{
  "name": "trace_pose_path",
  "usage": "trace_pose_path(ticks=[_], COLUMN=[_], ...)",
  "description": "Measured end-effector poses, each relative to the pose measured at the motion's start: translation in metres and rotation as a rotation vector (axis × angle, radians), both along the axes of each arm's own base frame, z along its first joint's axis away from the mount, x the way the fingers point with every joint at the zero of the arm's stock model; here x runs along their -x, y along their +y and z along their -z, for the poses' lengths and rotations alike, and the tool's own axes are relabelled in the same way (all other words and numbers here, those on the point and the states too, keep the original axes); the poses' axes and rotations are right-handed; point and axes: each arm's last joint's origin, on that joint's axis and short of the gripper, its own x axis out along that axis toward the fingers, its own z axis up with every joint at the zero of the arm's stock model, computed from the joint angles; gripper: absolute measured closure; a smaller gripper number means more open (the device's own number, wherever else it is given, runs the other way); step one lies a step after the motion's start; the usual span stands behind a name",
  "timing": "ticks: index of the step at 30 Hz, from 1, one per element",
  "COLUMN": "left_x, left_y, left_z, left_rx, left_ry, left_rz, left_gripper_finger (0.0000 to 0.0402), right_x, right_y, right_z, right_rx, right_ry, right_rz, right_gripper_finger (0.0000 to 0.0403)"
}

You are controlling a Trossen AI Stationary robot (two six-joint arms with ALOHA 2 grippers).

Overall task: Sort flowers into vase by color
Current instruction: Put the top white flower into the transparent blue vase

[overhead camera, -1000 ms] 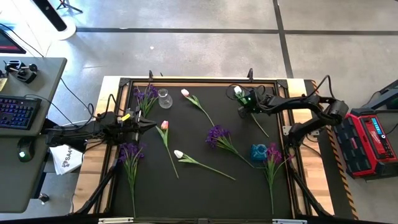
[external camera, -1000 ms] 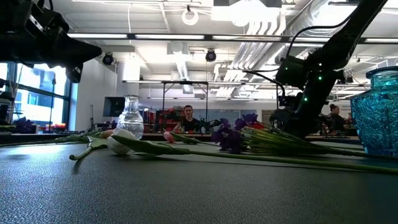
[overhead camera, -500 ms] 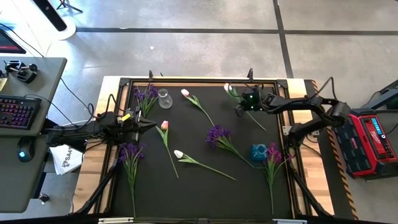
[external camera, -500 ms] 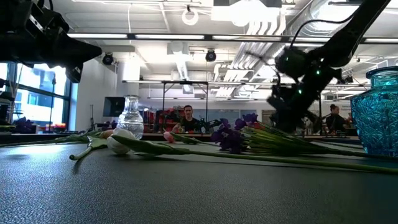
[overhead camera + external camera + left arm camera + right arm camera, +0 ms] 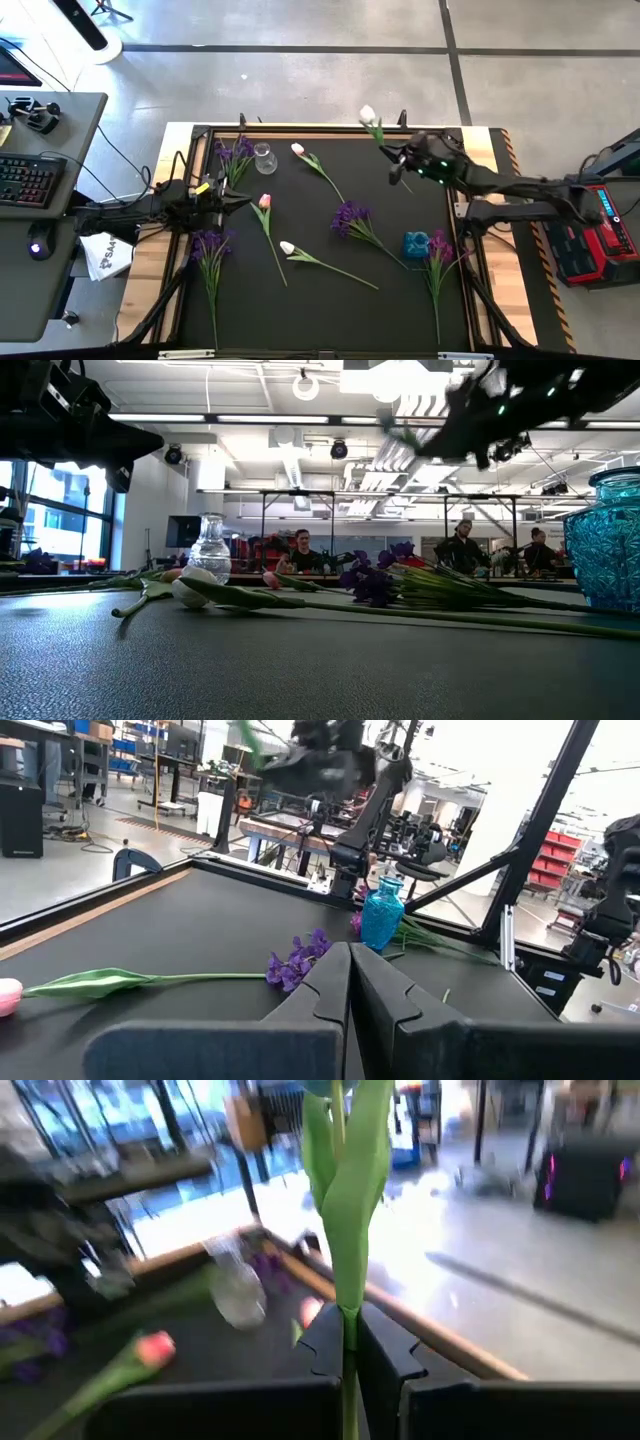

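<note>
The table point(image 5: 300, 300) had a black mat top with a wooden border, sitting on a grey concrete floor, and the room behind it was a big open workshop with people point(image 5: 302, 550) standing around.

Two containers were out. A clear glass vase point(image 5: 264, 157) stood near the far left corner of the mat, and a blue glass vase point(image 5: 416, 243) stood toward the right side. Both looked empty as far as I could tell.

Flowers were lying flat all around the blue vase: a purple spray point(image 5: 350, 217) just left of it, another purple one point(image 5: 438, 250) right beside it, plus a pink tulip point(image 5: 264, 203) and a white tulip point(image 5: 288, 247) further left.

The right gripper point(image 5: 400, 160) was clenched on the stem of a white-budded tulip point(image 5: 369, 117), lifted up beyond the blue vase by the far edge. The left gripper point(image 5: 243, 201) sat clamped shut and empty, well left of the blue vase.
</note>
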Motion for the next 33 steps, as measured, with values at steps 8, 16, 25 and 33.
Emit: trace_pose_path(ticks=[8, 16, 25, 33], left_x=[0.0, 0.0, 0.0, 0.0], left_y=[0.0, 0.0, 0.0, 0.0], left_z=[0.0, 0.0, 0.0, 0.0], left_rx=[0.0, 0.0, 0.001, 0.001], left_ry=[0.0, 0.0, 0.003, 0.003], left_rz=[0.0, 0.0, 0.0, 0.0], left_gripper_finger=[0.0401, 0.0402, 0.0402, 0.0402], right_x=[0.024, 0.032, 0.049, 0.054], right_y=[0.058, 0.107, 0.149, 0.185], right_z=[-0.035, -0.047, -0.045, -0.041], right_rx=[0.106, 0.16, 0.128, 0.11], right_ry=[-0.188, -0.254, -0.201, -0.167], right_rz=[-0.033, -0.133, -0.088, -0.075], right_gripper_finger=[0.0403, 0.0403, 0.0403, 0.0403])
